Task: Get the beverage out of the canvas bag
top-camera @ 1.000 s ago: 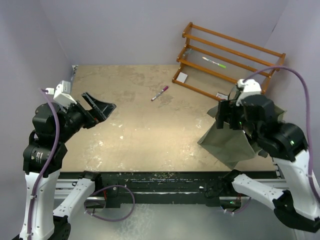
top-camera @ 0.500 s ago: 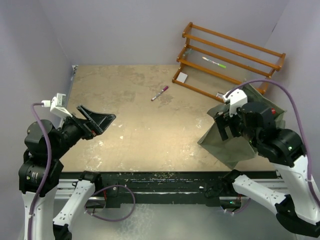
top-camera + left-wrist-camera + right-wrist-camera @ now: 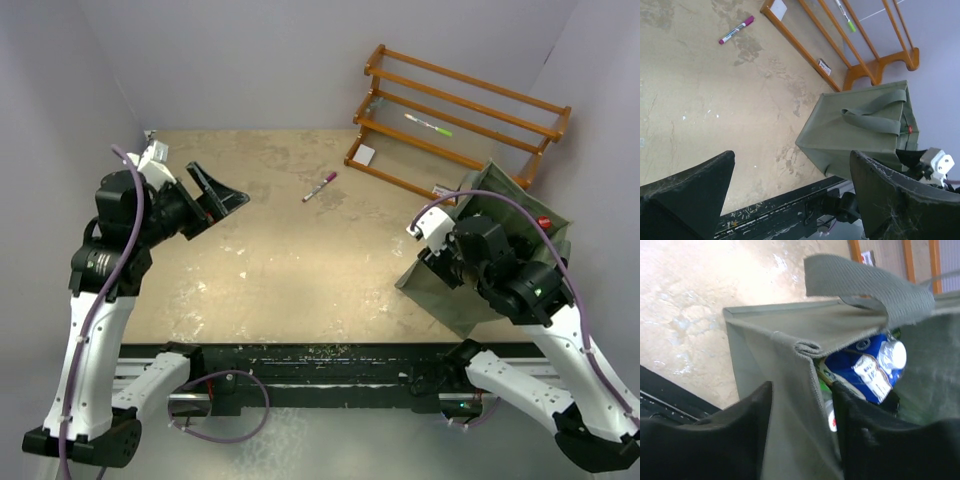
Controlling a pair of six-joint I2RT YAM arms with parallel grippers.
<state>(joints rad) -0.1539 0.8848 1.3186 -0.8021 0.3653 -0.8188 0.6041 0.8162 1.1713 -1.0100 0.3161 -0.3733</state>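
Inside the canvas bag (image 3: 771, 329), at the right side of the table, the beverage (image 3: 866, 368) lies tilted: a blue carton with a white screw cap, its long axis slanting across the bag's mouth with the cap end highest and pointing away from the camera. The right gripper (image 3: 801, 390) sits at the bag's near rim with its fingers parted, one outside the fabric wall and the other inside, so the wall's folded corner stands between them. It has no hold on the carton. From this gripper the carton is just beyond the inner finger, deeper in the bag and a little to that side, under the strap handle (image 3: 865, 281).

The left gripper (image 3: 215, 195) hangs wide open and empty over the left side of the table, well apart from the bag. The right arm is by far the nearer. To my judgement, it must close on the bag's wall between its fingers.
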